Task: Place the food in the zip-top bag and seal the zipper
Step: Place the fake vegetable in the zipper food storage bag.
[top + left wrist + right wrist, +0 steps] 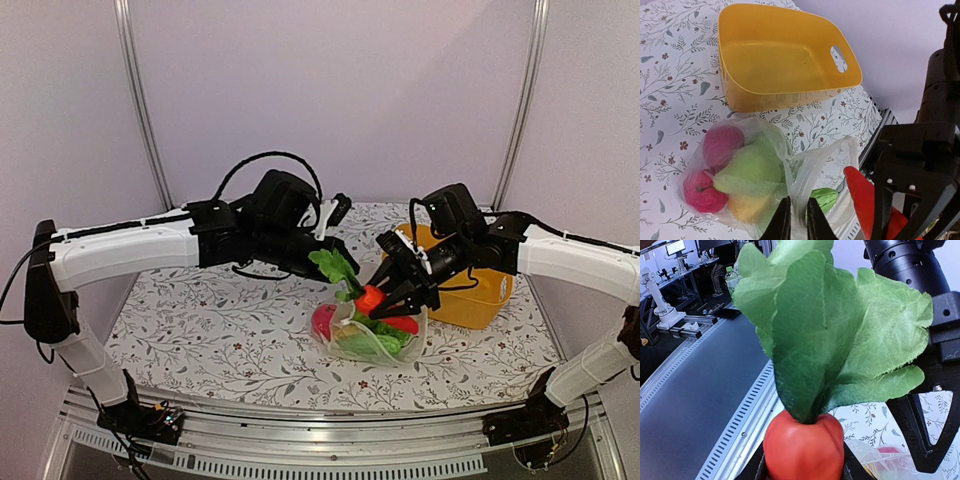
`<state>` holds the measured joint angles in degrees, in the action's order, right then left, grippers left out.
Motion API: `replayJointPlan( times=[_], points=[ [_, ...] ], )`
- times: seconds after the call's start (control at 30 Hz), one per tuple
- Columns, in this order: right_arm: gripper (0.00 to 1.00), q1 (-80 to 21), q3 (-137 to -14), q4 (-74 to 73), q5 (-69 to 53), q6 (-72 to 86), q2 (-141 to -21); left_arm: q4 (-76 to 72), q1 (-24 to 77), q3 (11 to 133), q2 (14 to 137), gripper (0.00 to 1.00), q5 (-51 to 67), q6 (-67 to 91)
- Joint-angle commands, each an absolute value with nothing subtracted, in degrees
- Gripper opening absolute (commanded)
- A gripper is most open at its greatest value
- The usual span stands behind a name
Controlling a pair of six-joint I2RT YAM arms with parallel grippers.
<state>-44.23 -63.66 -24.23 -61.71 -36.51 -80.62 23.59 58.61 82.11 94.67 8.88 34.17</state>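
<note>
1. Carrot (802, 440) clamped in right gripper (802, 471), leaves up; grip clear in right wrist and top views.
2. Left gripper (799, 222) pinched on zip-top bag (765, 165) rim film; visible only in left wrist view.
3. Bag lying on table (670, 100) just beside yellow tub (790, 95), at tub's long wall; mouth gaping.
4. Red, green, yellow food (747, 170) inside bag, sharp in left wrist view; top view puts carrot over bag mouth, near tub.

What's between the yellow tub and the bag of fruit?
Only a bare strip of flowery tablecloth lies between the yellow tub and the bag; the left wrist view shows it.
</note>
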Motion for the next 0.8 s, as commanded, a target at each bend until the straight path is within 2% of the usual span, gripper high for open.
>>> replayJointPlan(
  times=[0.0, 0.3, 0.43, 0.63, 0.77],
  points=[
    [0.17, -44.5, -61.9, -19.9, -56.3, -41.1, -81.4, 23.5, 56.5, 82.3, 96.6, 0.12, 10.3, 32.6],
    [0.1, -44.1, -60.0, -20.1, -48.9, -46.8, -81.8, 25.9, 54.4, 84.7, 98.0, 0.13, 10.7, 29.8],
    [0.1, -42.7, -59.3, -20.0, -50.6, -46.6, -83.6, 25.2, 53.1, 84.5, 97.4, 0.18, 9.8, 29.0],
    [0.08, -41.4, -58.9, -19.3, -50.2, -46.5, -85.6, 22.0, 52.6, 82.5, 93.5, 0.37, 2.6, 27.6],
    [0.07, -41.1, -58.8, -19.1, -49.9, -46.6, -86.3, 8.6, 54.6, 68.3, 81.1, 0.5, -5.1, 27.1]
  ],
)
